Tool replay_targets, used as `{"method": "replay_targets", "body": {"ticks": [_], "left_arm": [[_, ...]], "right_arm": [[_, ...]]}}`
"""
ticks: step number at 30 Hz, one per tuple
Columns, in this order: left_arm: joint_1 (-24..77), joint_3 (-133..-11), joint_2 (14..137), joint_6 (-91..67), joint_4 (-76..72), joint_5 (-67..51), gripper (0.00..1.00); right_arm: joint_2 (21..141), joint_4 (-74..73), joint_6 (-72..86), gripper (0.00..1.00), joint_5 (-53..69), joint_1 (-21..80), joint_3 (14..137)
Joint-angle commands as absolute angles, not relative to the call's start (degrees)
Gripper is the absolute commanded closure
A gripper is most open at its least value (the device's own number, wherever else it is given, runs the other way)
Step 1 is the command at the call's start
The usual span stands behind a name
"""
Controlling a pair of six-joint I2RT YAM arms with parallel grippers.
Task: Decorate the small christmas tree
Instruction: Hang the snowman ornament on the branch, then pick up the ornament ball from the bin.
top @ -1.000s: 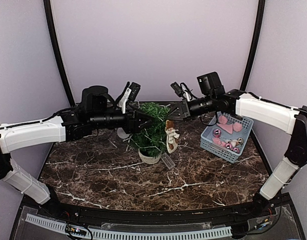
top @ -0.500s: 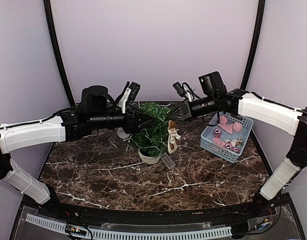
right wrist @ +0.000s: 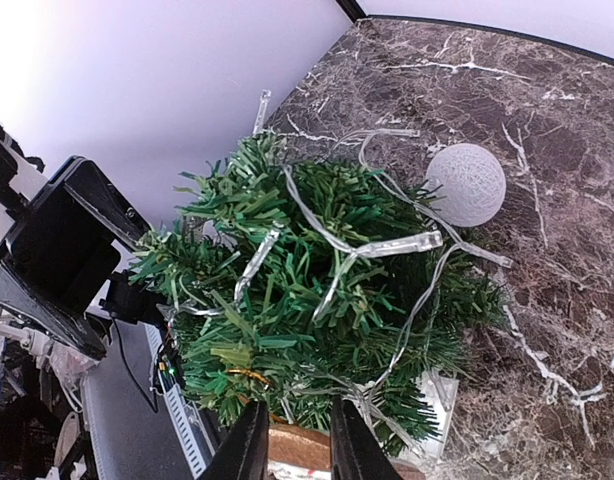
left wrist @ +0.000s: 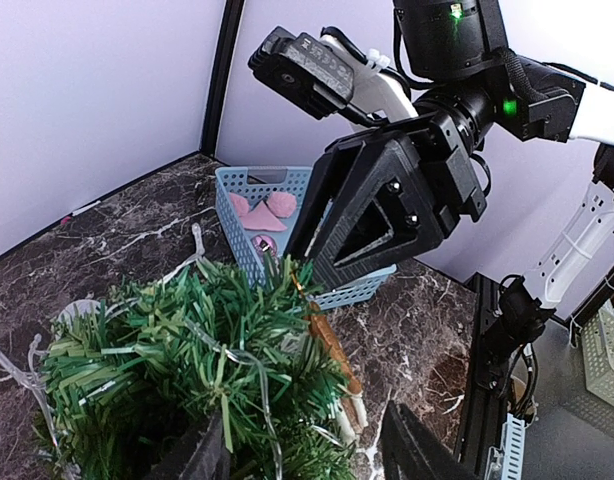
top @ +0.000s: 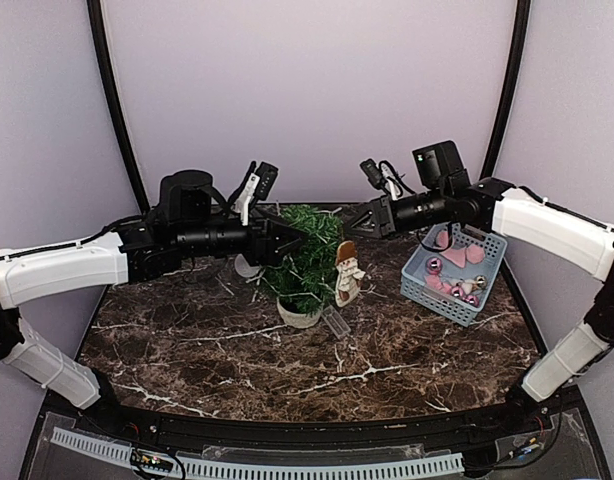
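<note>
The small christmas tree [top: 305,262] stands mid-table in a pale pot [top: 300,314], wound with a clear light string [right wrist: 377,245]. A figure ornament [top: 346,272] with a brown top and white body hangs on the tree's right side; its gold loop [right wrist: 237,377] is hooked in the needles. My right gripper [top: 359,222] hovers above and to the right of the ornament, apart from it. In the right wrist view this gripper [right wrist: 292,445] is open, with the brown top showing below the gap. My left gripper [left wrist: 302,455] is open, its fingers straddling foliage at the tree's upper left.
A blue basket [top: 427,285] at the right holds pink shapes [top: 454,255] and small baubles. A white ball [right wrist: 466,184] lies on the marble behind the tree. A clear plastic piece [top: 334,322] lies beside the pot. Walls close in the back and both sides.
My right gripper has opened and drawn back up and to the right, away from the tree. The ornament stays hanging on the branches. The left arm has not moved.
</note>
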State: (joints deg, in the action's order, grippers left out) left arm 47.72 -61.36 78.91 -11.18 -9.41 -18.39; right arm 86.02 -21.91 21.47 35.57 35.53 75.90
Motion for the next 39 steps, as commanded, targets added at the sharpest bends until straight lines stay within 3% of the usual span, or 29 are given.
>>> {"method": "replay_targets", "body": {"ticks": [1,10,15,17,23,39], "left_arm": [[47.4,-60.5,76.7,-11.4,-11.1,-18.3,0.45],[47.3,-60.2,75.8,-11.5,-12.0,-17.8,0.43],[47.4,-60.1,73.9,-11.0,-11.8,-16.6,0.28],[47.4,-60.4,72.2,-10.8,-11.1,-15.9,0.24],[47.3,-62.3,68.6,-10.3,-6.0,-12.8,0.17],[36.3,-58.5,63.5,-17.9,6.3,-9.7,0.13]], "right_arm": [[83.9,-21.5,21.0,0.75,34.5,34.9,75.0],[81.3,-20.1,20.9,0.59,35.5,34.1,73.9],[79.3,-19.7,20.6,0.46,34.9,33.7,73.0],[78.3,-19.7,20.5,0.36,34.1,33.5,72.9],[73.7,-18.8,20.2,0.20,28.5,33.1,71.9],[66.4,-21.8,23.0,0.13,2.7,28.5,63.2]]}}
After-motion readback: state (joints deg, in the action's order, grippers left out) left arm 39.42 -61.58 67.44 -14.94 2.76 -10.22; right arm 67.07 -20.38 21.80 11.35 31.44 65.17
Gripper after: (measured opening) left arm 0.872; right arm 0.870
